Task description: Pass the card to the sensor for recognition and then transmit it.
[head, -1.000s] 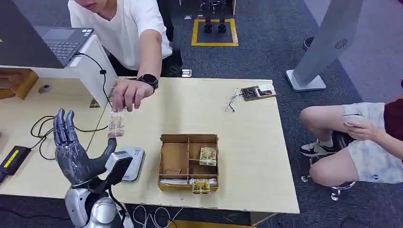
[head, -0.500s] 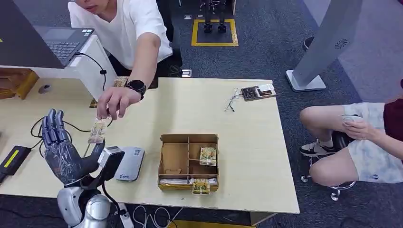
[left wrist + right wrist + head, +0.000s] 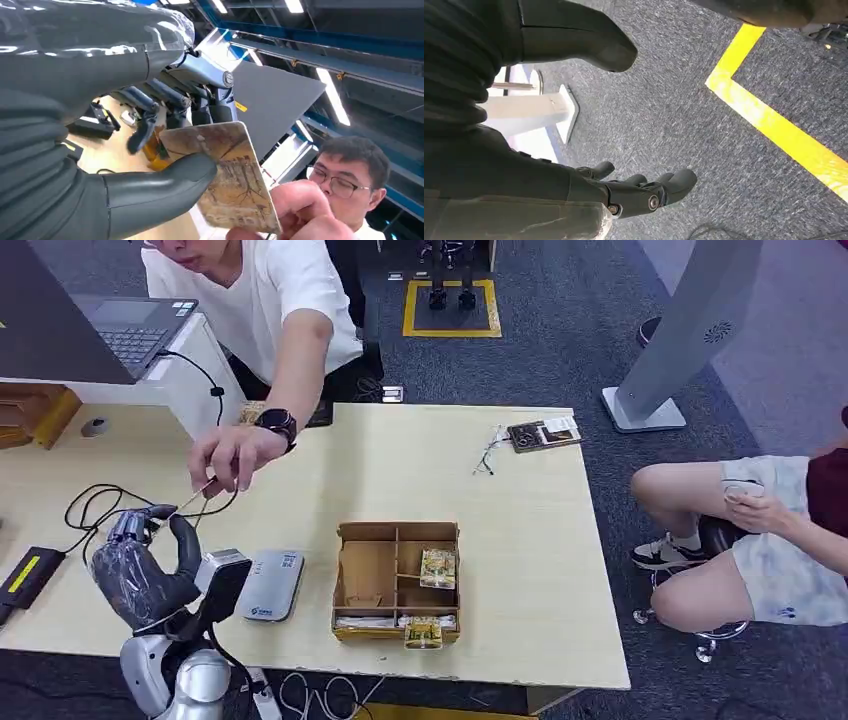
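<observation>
My left hand (image 3: 140,562) is raised over the table's left front, fingers curled in. In the left wrist view the card (image 3: 231,181), beige with a drawn picture, sits between my thumb (image 3: 155,187) and the darker fingers (image 3: 145,122) behind it. A person's hand (image 3: 228,454) reaches across from the far side and still pinches the card's other end (image 3: 295,212). Seen edge-on in the head view, the card (image 3: 190,499) is a thin strip. The grey card sensor (image 3: 270,585) lies flat just right of my left hand. My right hand (image 3: 529,165) hangs over the carpet, fingers apart, holding nothing.
A wooden compartment box (image 3: 397,580) with more cards stands mid-table. Black cables (image 3: 95,505) and a small black device (image 3: 25,575) lie to the left, a laptop (image 3: 125,330) on a white stand behind. Another person (image 3: 760,530) sits at the right.
The person brought the card down and left to my left hand. My left hand's fingers, spread upright before, have curled in around the card.
</observation>
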Controlling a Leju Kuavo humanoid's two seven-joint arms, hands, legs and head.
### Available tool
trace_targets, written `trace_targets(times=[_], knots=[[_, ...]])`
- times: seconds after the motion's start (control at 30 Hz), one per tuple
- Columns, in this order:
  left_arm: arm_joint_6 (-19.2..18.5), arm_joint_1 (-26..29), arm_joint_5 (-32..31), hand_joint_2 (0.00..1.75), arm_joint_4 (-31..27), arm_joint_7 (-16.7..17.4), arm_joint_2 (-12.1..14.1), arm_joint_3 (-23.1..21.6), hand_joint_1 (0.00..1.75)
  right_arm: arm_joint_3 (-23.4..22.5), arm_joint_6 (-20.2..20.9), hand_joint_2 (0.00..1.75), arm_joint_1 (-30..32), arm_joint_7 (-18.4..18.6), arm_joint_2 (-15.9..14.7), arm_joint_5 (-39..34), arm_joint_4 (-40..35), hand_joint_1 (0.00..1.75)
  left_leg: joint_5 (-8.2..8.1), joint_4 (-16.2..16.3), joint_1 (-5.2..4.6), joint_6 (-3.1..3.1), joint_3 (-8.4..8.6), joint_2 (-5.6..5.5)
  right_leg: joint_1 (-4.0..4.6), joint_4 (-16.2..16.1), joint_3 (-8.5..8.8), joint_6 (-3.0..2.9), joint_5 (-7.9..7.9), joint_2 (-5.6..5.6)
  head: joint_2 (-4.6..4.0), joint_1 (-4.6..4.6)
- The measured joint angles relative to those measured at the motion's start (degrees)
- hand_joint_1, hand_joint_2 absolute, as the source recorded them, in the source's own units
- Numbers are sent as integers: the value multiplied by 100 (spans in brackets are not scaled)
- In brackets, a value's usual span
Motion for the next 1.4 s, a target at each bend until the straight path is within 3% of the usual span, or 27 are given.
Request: trace_targets(times=[0.27, 0.5, 0.87, 1.07, 1.23, 1.4], knots=[[0, 1, 183, 175, 0, -46, 0, 0, 175, 59, -2, 175, -4, 0, 0, 109, 17, 0, 0, 0, 0, 0, 0, 0, 0, 0, 0, 0, 0, 0, 0, 0], [-2, 2, 915, 175, 9, -81, -6, -2, 175, 105, -87, 175, -5, 37, 2, 111, 17, 0, 0, 0, 0, 0, 0, 0, 0, 0, 0, 0, 0, 0, 0, 0], [-2, 37, 2936, 175, 4, -330, -11, -225, 175, 105, -278, 175, -3, 37, 4, 103, 20, 0, 0, 0, 0, 0, -2, -1, 0, 0, 1, 0, 0, -2, 0, 0], [-2, 172, 2398, 175, -234, -492, -11, -240, 175, 105, -341, 175, -2, -22, 4, 92, 20, 0, -1, 0, 0, 1, -3, -1, 0, 0, 1, 0, -1, -2, 0, 0], [-2, 380, 2023, 175, -284, -255, -11, -361, 175, 87, -376, 175, -2, -35, 4, 127, 20, 0, -1, 0, 0, 1, -3, -1, 0, -1, 0, 1, -1, -3, 0, 0], [-2, 656, 1794, 175, -284, 232, 15, -680, 175, -59, -404, 175, 3, -66, 4, 195, 17, 0, -1, 0, 0, 1, -3, 0, 0, -1, 0, 1, -1, -2, 0, 0]])
